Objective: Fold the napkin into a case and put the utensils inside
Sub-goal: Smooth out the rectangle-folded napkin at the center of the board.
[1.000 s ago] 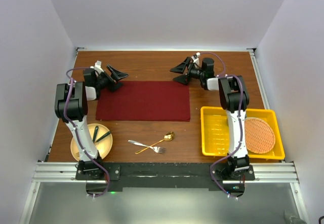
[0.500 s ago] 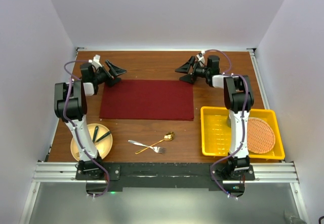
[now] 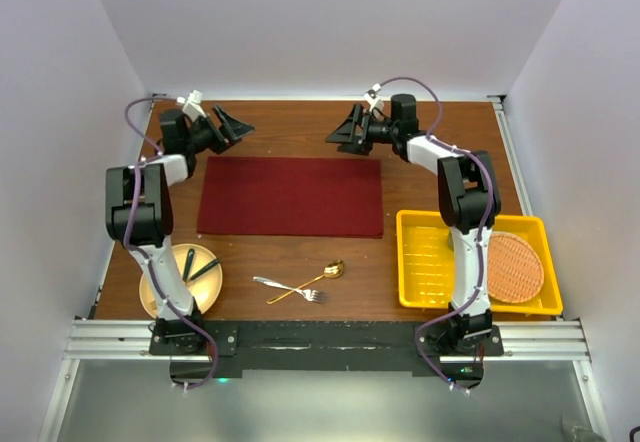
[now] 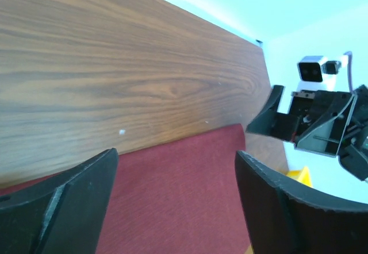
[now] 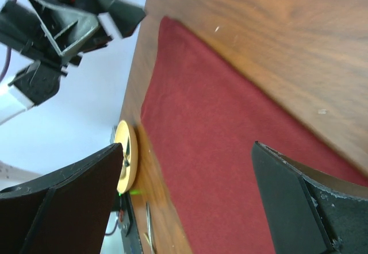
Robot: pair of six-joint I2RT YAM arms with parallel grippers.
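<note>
Two grippers, left (image 3: 233, 125) and right (image 3: 341, 130), hang released and empty. Each wrist view shows the far edge of the flat napkin (image 3: 290, 197) running under its spread jaws, with the opposite gripper beyond. The overhead view adds the fork (image 3: 279, 284) and spoon (image 3: 326, 272), crossed, well nearward of both jaws.

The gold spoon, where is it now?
In the top view, the gold spoon lies crossed with the silver fork, in front of the maroon napkin, slightly left of centre.
</note>
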